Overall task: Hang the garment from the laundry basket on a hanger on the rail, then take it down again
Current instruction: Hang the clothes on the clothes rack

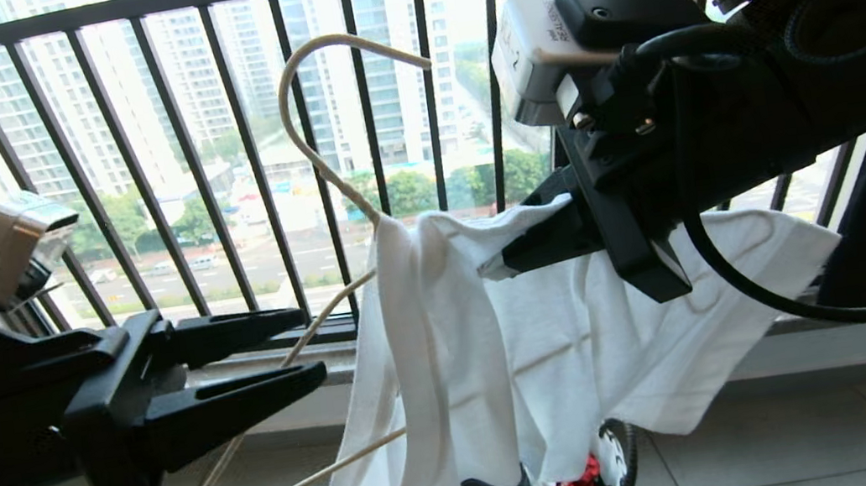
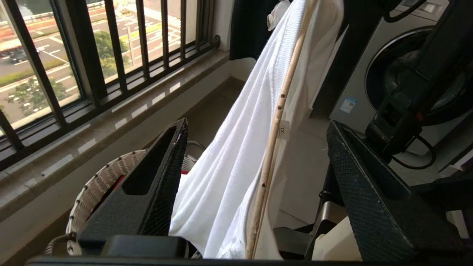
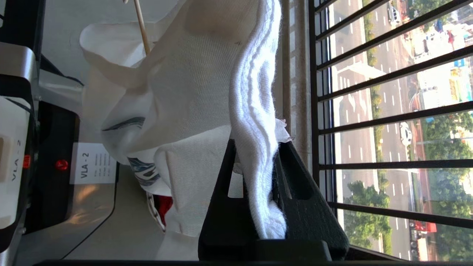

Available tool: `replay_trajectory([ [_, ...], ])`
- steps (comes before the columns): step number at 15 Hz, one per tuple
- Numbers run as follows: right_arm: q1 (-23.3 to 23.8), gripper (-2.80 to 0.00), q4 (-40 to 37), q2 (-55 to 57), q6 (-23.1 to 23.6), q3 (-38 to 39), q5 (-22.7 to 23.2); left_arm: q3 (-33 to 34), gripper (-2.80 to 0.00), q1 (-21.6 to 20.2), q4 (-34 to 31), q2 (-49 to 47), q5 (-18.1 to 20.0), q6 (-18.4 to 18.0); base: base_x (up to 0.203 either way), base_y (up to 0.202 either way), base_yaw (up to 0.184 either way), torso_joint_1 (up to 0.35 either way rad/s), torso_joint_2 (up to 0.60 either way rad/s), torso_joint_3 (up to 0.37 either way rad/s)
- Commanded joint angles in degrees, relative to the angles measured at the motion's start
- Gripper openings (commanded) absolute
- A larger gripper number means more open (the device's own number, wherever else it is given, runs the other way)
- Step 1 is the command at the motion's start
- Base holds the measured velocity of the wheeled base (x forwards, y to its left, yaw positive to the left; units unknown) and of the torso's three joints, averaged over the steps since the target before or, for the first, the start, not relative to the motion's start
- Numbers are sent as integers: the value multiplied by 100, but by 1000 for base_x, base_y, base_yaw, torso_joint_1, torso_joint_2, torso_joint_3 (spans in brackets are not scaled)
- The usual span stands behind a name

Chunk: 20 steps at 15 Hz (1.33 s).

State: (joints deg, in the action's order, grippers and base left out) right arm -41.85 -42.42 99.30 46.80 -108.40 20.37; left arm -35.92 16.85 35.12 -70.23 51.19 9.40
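Now the right gripper (image 1: 497,264) is clamped on a bunched fold of the white T-shirt (image 1: 575,350), which hangs half-threaded on the cream wire hanger (image 1: 320,161) in mid-air before the black window railing (image 1: 233,144), with open floor beneath and the white woven laundry basket (image 2: 99,181) below it. Left of it, the left gripper (image 1: 312,345) stands spread wide and empty, just beside the hanger's bare arm. A tag on the shirt reads "1X" (image 2: 282,129), a label on the robot's body "VLA - 2" (image 3: 92,169); a dark blue logo (image 3: 142,171) shows partly.

Window railing (image 1: 248,133) close behind hanger (image 1: 319,157)
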Motion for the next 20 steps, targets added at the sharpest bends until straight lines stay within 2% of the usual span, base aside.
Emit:
replay_trajectory([
  [1,153,-280,-36,-23,31,3,2,-78,0,-157,13,259,21,14,0,0,0,0,0,0],
  [3,238,-280,-38,-98,31,12,-22,-211,0,-304,6,388,-176,25,0,0,0,0,0,0],
  [4,248,-280,-37,-131,31,11,-95,-338,0,-370,-17,426,-401,81,0,0,0,0,0,0],
  [6,314,-280,-6,-107,14,-48,-255,-568,0,-447,-30,493,-712,488,0,0,0,0,0,0],
  [7,326,-280,5,-96,-36,-120,-308,-639,-92,-510,-37,496,-739,553,0,0,0,0,0,0],
  [8,334,-280,8,-88,-168,-178,-328,-740,-280,-568,-87,488,-741,574,0,0,0,0,0,0],
  [10,360,-280,14,-87,-320,-243,-561,-1194,-280,-700,-656,483,-747,742,0,0,0,0,0,0],
  [11,377,-280,12,-87,-388,-277,-653,-1577,-280,-780,-1113,474,-769,954,0,0,0,0,0,0],
  [13,458,-280,30,-95,-712,-321,-682,-2492,-280,-881,-2333,417,-845,1544,0,0,0,0,0,0],
  [14,519,-280,69,-108,-931,-329,-718,-2877,-280,-902,-2985,364,-867,1694,0,0,0,0,0,0],
  [16,651,-280,246,-187,-1239,-331,-787,-3627,-280,-922,-4178,208,-892,1826,0,0,0,0,0,0],
  [18,747,-280,296,-272,-1323,-331,-789,-4301,-280,-927,-5206,-116,-914,1869,0,0,0,0,0,0],
  [20,827,-280,296,-298,-1331,-331,-814,-4605,-280,-919,-5722,-497,-935,1885,0,0,0,0,0,0],
])
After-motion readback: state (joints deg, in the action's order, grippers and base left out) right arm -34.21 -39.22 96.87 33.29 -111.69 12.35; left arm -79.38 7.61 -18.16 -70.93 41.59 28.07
